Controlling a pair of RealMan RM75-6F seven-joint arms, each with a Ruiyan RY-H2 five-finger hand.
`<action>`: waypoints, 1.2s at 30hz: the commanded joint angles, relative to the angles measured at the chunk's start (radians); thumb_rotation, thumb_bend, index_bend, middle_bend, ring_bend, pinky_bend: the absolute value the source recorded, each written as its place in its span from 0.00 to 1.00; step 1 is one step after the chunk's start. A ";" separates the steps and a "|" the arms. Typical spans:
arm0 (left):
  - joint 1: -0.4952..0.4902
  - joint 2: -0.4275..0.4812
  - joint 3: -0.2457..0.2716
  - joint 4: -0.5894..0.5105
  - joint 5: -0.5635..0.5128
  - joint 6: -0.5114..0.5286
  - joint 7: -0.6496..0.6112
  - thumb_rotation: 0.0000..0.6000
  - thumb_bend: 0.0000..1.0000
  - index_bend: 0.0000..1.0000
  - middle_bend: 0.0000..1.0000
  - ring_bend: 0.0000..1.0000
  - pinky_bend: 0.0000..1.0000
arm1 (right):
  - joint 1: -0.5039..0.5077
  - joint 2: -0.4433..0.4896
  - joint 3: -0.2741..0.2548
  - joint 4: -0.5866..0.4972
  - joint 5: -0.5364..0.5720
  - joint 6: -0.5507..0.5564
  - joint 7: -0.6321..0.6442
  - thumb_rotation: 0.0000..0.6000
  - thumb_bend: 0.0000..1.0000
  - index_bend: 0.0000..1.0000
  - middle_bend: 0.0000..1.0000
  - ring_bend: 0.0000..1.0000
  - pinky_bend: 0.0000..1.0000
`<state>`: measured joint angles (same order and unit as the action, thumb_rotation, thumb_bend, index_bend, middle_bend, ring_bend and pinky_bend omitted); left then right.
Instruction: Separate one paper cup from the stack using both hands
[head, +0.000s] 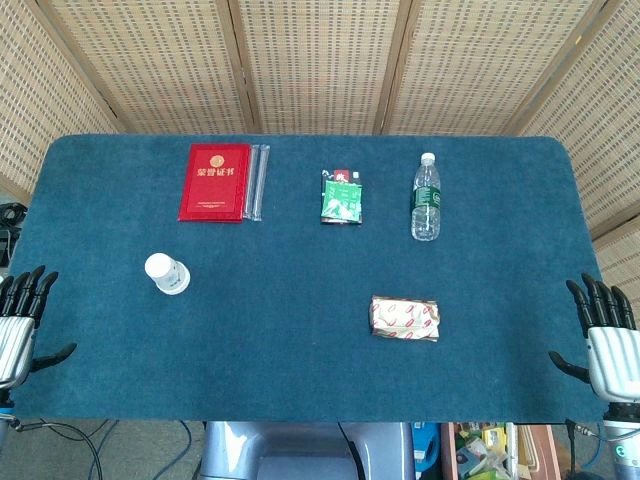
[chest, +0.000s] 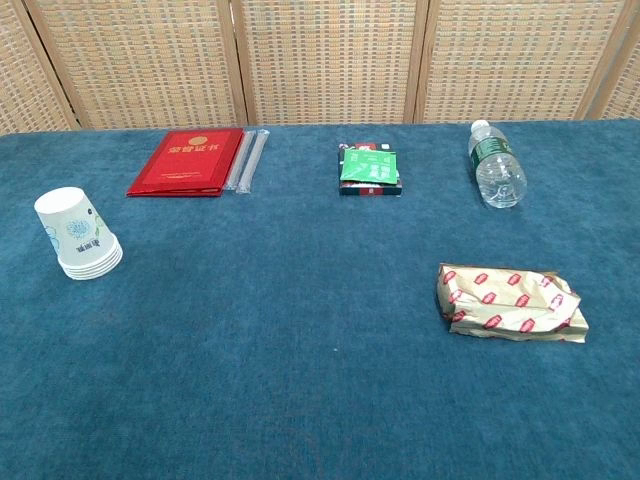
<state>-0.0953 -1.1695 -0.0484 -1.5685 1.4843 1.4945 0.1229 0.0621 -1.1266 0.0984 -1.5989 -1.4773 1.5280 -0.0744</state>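
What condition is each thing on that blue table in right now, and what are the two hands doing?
paper cup stack: upside down, nested, untouched
water bottle: lying down, capped
red booklet: closed, flat
snack packet: lying flat
left hand: open, holding nothing
right hand: open, holding nothing

Upturned paper cup stack (chest: 78, 236) on blue table (chest: 300, 350), well left of wrapped packet (chest: 510, 303).

I see a surface (head: 300, 300) covered in dark blue cloth. On its left side an upside-down stack of paper cups (head: 166, 273) stands. Along the far edge lie a red booklet (head: 214, 182) with a clear straw packet (head: 257, 182) just beside it, a green packet (head: 342, 197), and a water bottle (head: 426, 197) on its side. Nearer right lies a red-patterned wrapped pack (head: 405, 318).
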 joint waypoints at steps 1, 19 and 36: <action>0.000 0.000 0.000 0.001 0.000 -0.001 -0.002 1.00 0.00 0.00 0.00 0.00 0.00 | 0.000 0.000 0.000 0.001 0.000 0.000 0.000 1.00 0.00 0.00 0.00 0.00 0.00; -0.239 -0.024 -0.091 0.200 0.019 -0.257 -0.198 1.00 0.02 0.00 0.00 0.03 0.09 | 0.004 0.003 -0.003 -0.007 0.007 -0.017 -0.013 1.00 0.00 0.00 0.00 0.00 0.00; -0.429 -0.198 -0.086 0.422 0.015 -0.439 -0.202 1.00 0.02 0.30 0.29 0.27 0.29 | 0.014 -0.008 0.003 0.010 0.062 -0.062 -0.052 1.00 0.00 0.00 0.00 0.00 0.00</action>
<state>-0.5232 -1.3663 -0.1353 -1.1473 1.5003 1.0563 -0.0793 0.0765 -1.1349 0.1016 -1.5892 -1.4151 1.4664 -0.1261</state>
